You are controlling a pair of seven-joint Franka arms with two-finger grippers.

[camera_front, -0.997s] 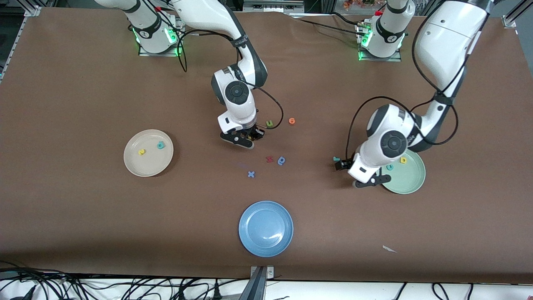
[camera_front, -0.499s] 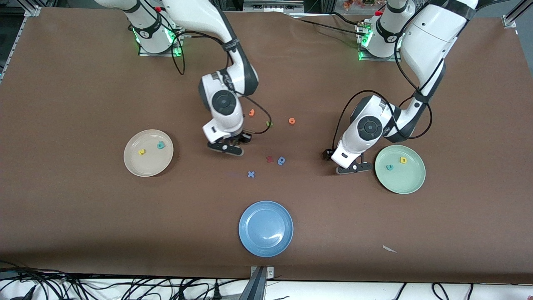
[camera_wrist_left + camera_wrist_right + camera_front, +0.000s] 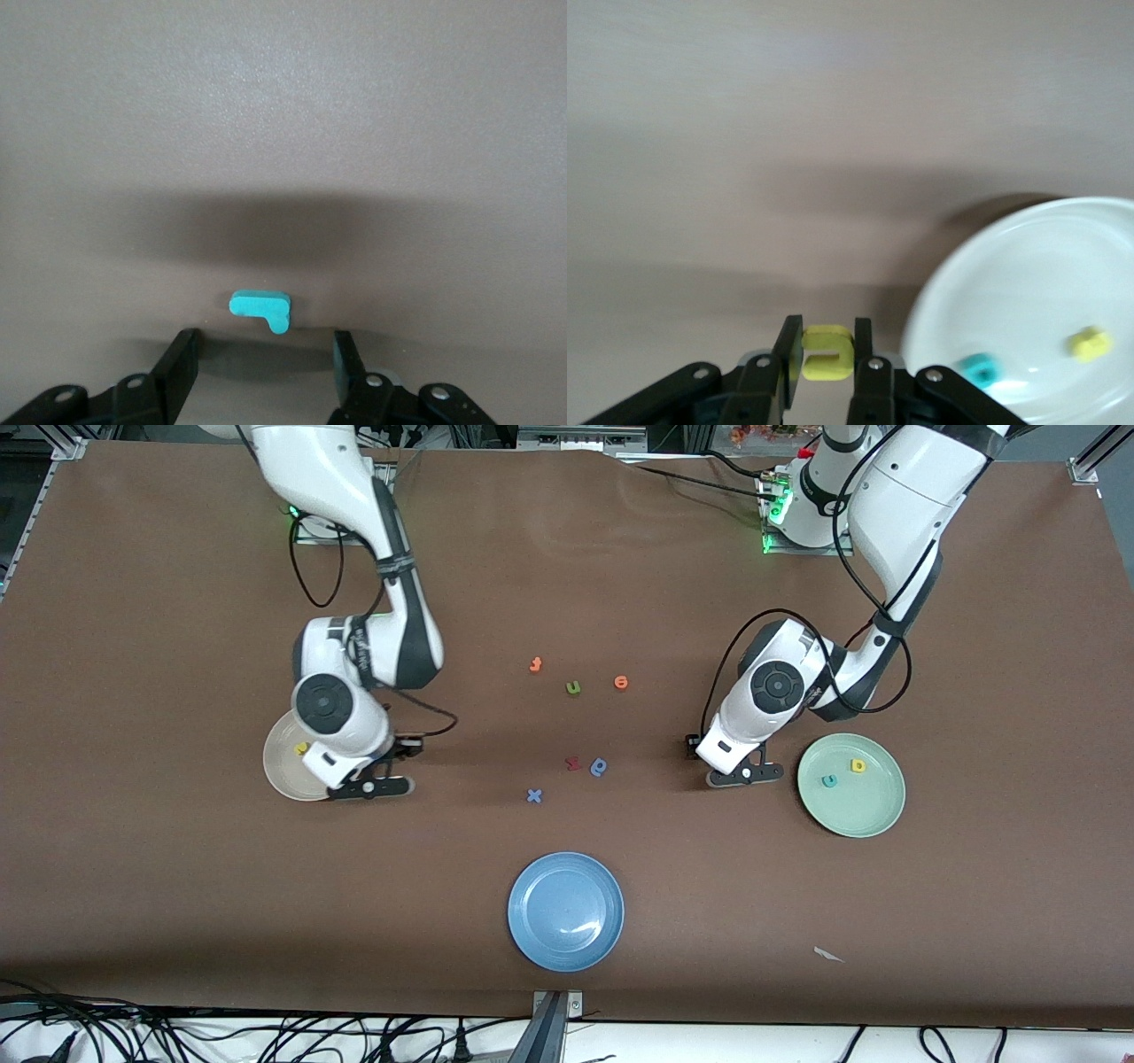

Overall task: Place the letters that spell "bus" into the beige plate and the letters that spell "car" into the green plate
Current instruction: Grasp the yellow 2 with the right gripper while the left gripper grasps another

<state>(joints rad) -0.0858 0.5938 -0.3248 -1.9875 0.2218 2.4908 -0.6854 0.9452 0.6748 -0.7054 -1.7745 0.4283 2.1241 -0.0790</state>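
My right gripper (image 3: 827, 332) is shut on the yellow "u" (image 3: 829, 351), which it holds low over the table beside the beige plate (image 3: 1028, 266). In that plate lie a teal letter (image 3: 976, 367) and a yellow letter (image 3: 1090, 343). In the front view the right gripper (image 3: 405, 746) is at the beige plate's (image 3: 279, 769) edge. My left gripper (image 3: 265, 341) is open just above the table, and the teal "r" (image 3: 261, 308) lies flat just ahead of its fingertips. The left gripper (image 3: 692, 744) is beside the green plate (image 3: 850, 815), which holds a teal "c" (image 3: 829, 781) and a yellow "a" (image 3: 858, 765).
A blue plate (image 3: 565, 911) sits near the table's front edge. Loose letters lie mid-table: two orange ones (image 3: 535, 664) (image 3: 621, 682), a green "u" (image 3: 573, 687), a red one (image 3: 573, 763), a blue rounded one (image 3: 599, 767) and a blue "x" (image 3: 533, 795).
My right arm has carried the yellow "u" from the middle letters to the beige plate's edge. My left arm left the green plate, moved to the teal "r", and its fingers have narrowed.
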